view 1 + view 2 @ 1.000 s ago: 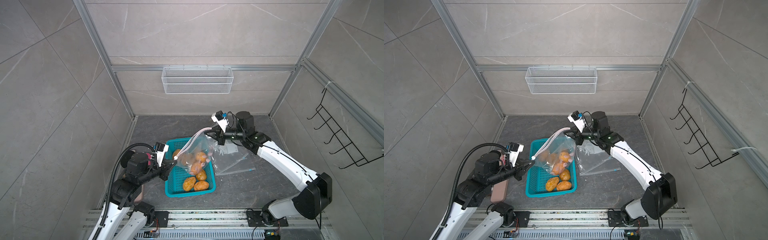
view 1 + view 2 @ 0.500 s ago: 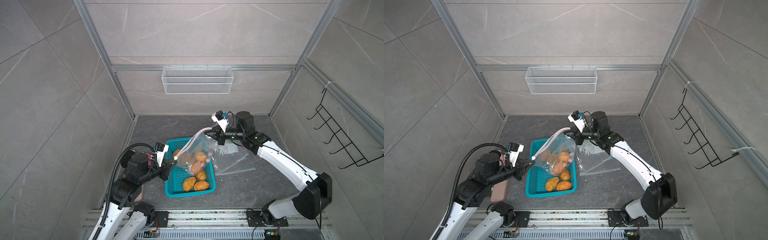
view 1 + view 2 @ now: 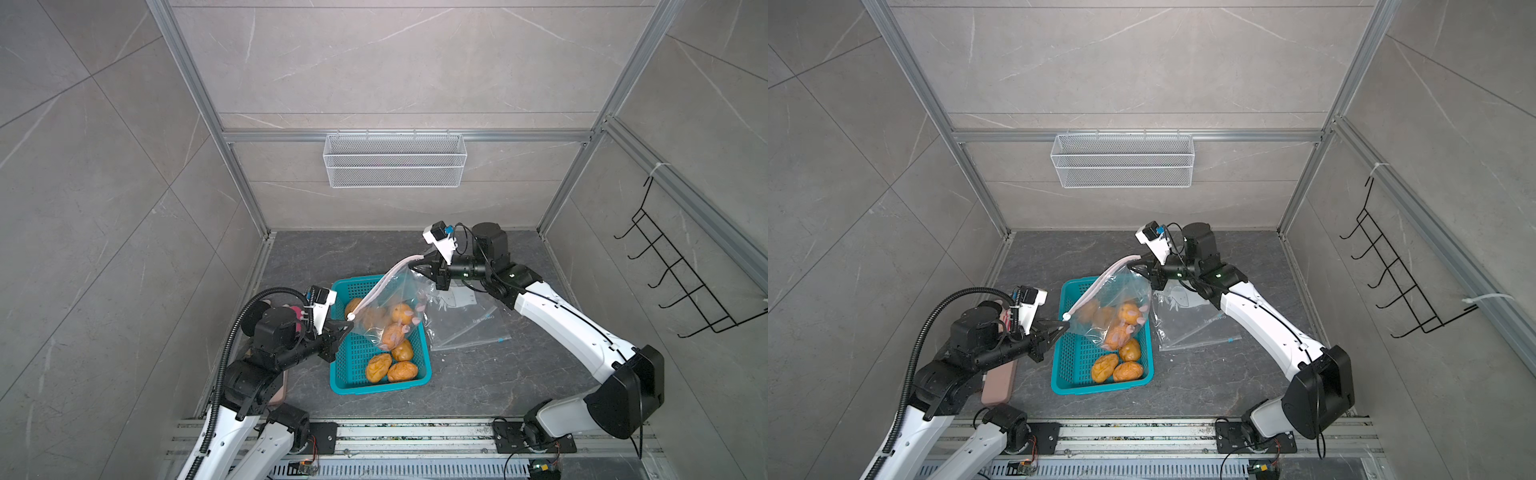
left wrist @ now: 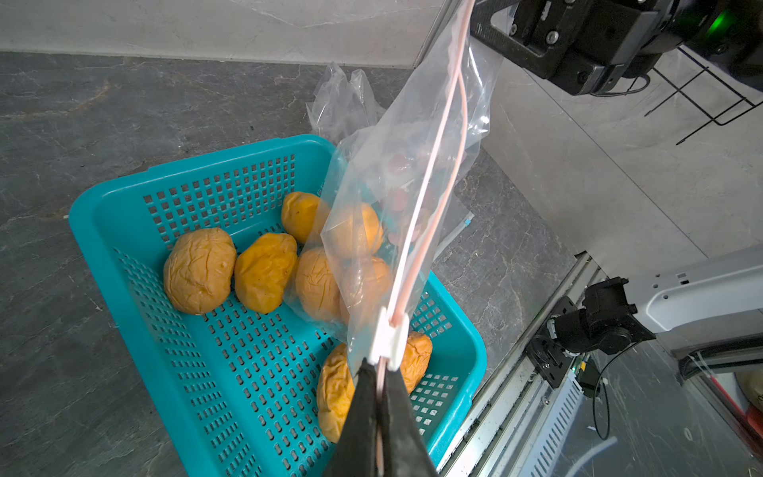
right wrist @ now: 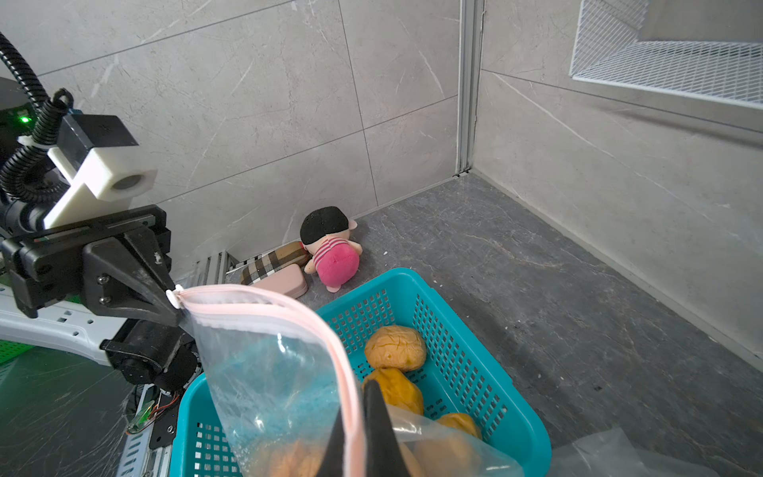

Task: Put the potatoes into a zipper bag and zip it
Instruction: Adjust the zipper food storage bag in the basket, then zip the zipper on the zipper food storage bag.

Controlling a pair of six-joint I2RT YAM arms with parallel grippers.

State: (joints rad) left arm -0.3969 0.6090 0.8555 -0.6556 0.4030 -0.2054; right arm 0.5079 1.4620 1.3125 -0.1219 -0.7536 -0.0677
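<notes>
Both grippers clamp the zipper bag at its top corners
The left gripper pinches beside the slider, the right gripper the far end; nothing has shifted, so the zip stays open, some potatoes bagged, others in the basket beneath.

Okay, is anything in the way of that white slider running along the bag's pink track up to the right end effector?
Nothing visible. The slider sits just past the left end effector, and the pink track runs bare to the right end effector pinching its far end. The bagged potatoes hang below it.
</notes>
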